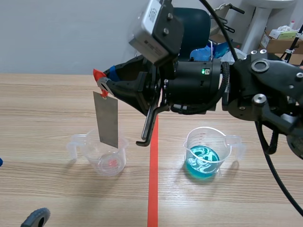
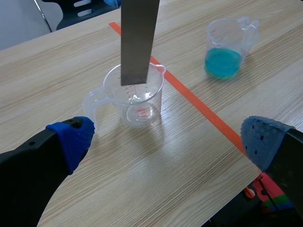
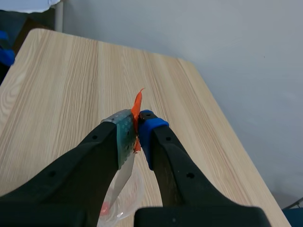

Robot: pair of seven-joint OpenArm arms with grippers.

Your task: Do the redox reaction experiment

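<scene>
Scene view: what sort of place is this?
Probably a lab-like workroom: taped wooden table, a cup of blue liquid, a metal strip held over a clear cup, cardboard boxes and chair behind.

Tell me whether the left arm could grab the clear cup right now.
Probably yes. The left gripper is open just short of the clear cup, with bare table between and the handle turned toward it. The metal strip hanging from the right gripper sits only over the cup's mouth.
</scene>
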